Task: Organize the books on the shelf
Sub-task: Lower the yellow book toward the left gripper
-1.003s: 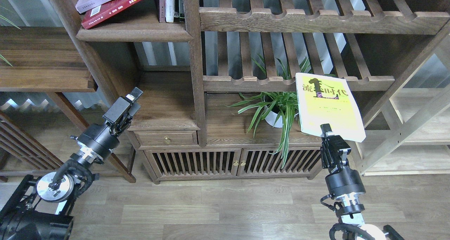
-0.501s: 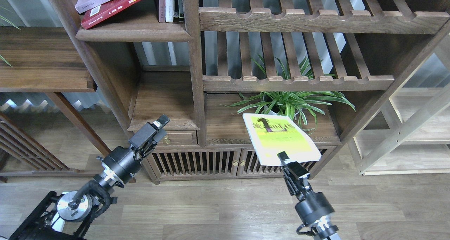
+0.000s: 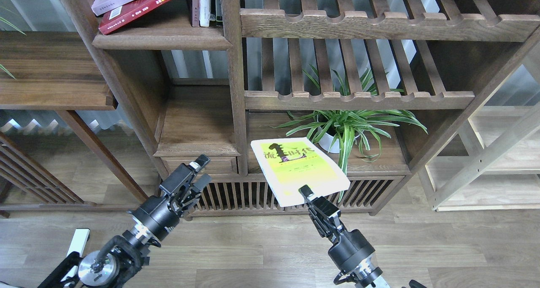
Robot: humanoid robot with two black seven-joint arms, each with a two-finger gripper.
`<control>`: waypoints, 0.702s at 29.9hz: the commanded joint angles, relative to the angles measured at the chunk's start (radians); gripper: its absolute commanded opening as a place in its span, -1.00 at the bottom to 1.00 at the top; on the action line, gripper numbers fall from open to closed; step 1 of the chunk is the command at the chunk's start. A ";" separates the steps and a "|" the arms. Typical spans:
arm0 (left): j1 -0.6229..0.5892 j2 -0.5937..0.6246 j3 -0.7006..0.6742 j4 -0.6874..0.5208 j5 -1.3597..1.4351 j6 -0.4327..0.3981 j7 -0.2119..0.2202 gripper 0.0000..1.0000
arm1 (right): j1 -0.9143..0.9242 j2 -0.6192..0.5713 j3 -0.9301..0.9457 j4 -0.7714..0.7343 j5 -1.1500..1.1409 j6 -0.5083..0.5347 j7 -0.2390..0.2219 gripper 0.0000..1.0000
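Yellow-green book (image 3: 297,172) swung down and leftward, now low before cabinet, clamped at near edge by right pincer (image 3: 307,194); left pincer (image 3: 201,170) moved down and rightward, fingers parted, empty; shelf (image 3: 162,40) with other books well above, so placement not begun

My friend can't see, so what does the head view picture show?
The right gripper holds a yellow-green book before a dark wooden bookcase; the left gripper holds nothing. Two books lie stacked on the top-left shelf.
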 commanded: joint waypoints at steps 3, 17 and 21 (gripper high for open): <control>0.021 0.008 0.064 0.011 -0.096 0.000 -0.002 0.98 | 0.068 -0.002 -0.085 0.000 0.000 0.000 -0.001 -0.91; 0.019 0.029 0.068 0.016 -0.210 0.000 0.001 0.98 | 0.122 0.010 -0.210 0.000 -0.025 0.000 -0.003 -0.91; 0.024 0.031 0.077 0.016 -0.207 0.000 0.004 0.98 | 0.125 0.009 -0.226 0.000 -0.029 0.000 -0.012 -0.91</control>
